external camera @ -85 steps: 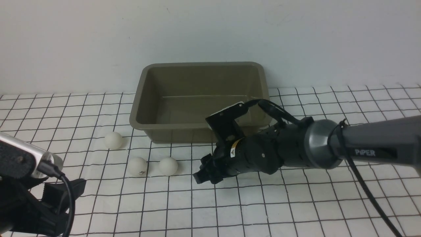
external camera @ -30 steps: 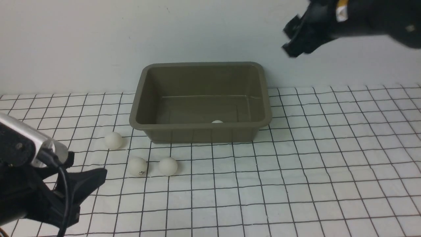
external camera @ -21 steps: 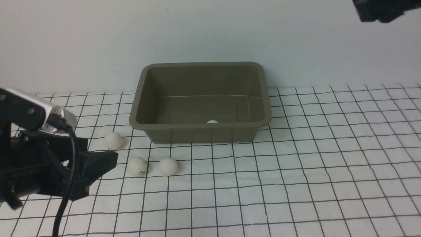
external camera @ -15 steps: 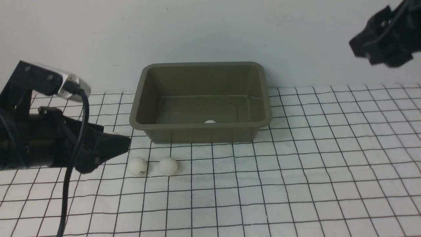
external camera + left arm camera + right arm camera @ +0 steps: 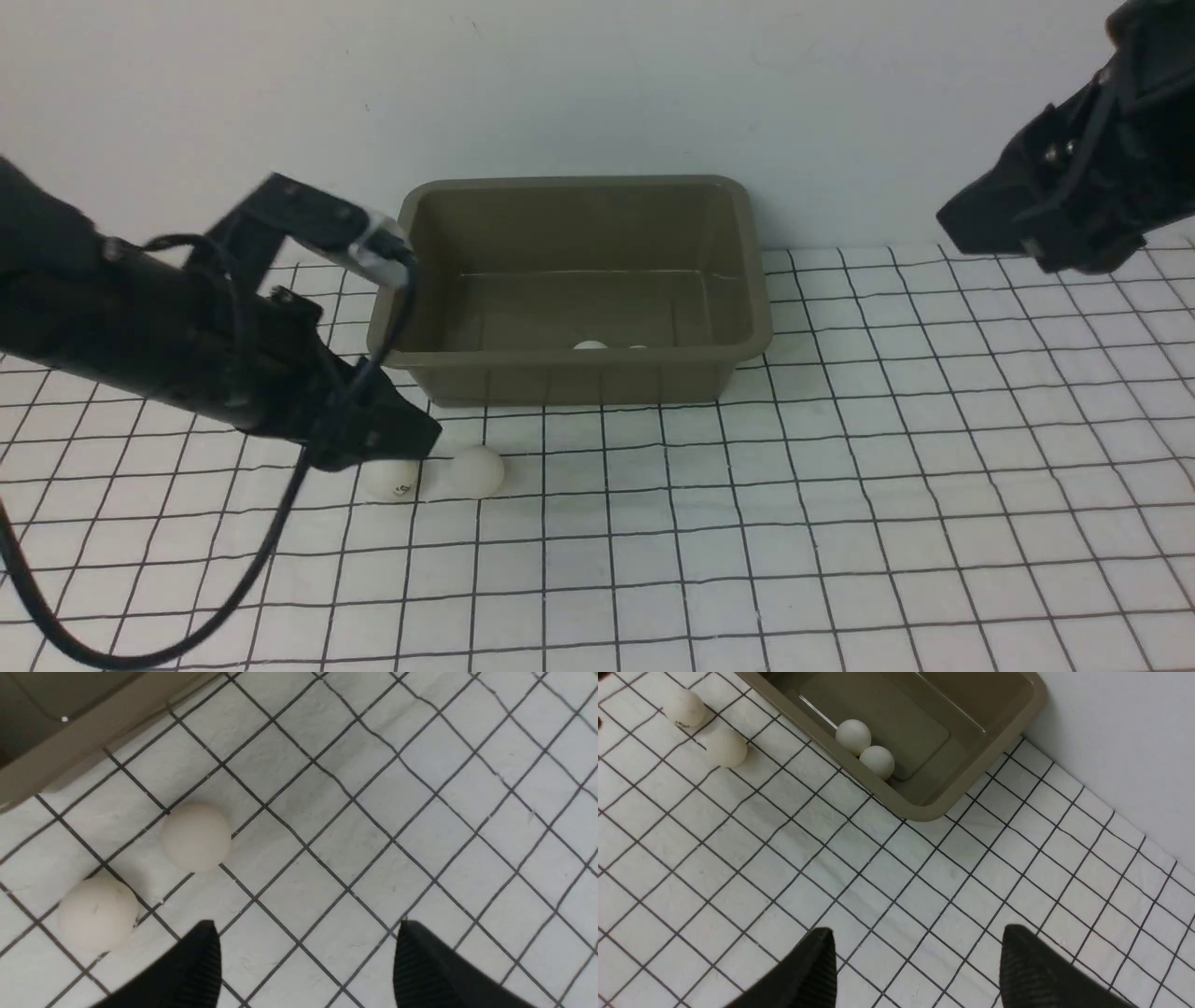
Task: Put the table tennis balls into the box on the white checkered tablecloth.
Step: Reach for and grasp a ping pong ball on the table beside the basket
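The olive-brown box stands on the white checkered tablecloth against the wall. Two table tennis balls lie inside it by the near wall, side by side in the right wrist view. Two more balls lie on the cloth in front of the box's left end: a marked one and a plain one. My left gripper hovers well above the cloth, off to the side of the marked ball, open and empty; both balls show there. My right gripper is raised at the far right, open and empty.
A plain wall runs right behind the box. My left arm stretches across the cloth left of the box and hides what lies under it. The box's corner is close to the left gripper.
My left arm has swung in from the near left corner and across to the two balls. My right arm has lifted away from the box to the far right. Balls now show inside the box.
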